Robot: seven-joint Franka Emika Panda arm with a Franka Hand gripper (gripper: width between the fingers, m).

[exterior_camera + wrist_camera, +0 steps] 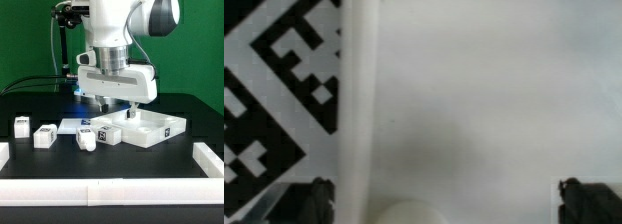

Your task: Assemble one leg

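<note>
— How is the working area bounded, and what room is kept open?

— The black table point(150, 165) is closed off by a white rail point(110, 190) along the lower edge of the exterior view, with shorter white stretches at the lower left and lower right. A broad bare strip of tabletop is seen across the lower half of the frame. The parts are gathered in a row across the middle.

— Where is the leg found?

— The leg point(88, 139) is seen on the table just left of centre, below the gripper point(113, 108) and apart from it. A second leg point(106, 131) is placed just beside it, close to the large flat piece point(152, 128) at centre right. A third leg point(45, 137) and a fourth leg point(20, 125) are set farther toward the exterior view's left, with open table between them. The marker board point(68, 125) is glimpsed lying flat behind the row.

— And the jaws?

— They are held released. In the wrist view the dark fingertips point(306, 200) are seen at opposite corners, spread wide, with nothing pinched between them.

— What is noted of surfaces and shapes?

— The legs are stubby blocks of matte white plastic with black-and-white tags. The large flat piece is sharp at its corners, with round sockets. A smooth white surface fills the wrist view, bordered by a tag sticker point(269, 90).
</note>
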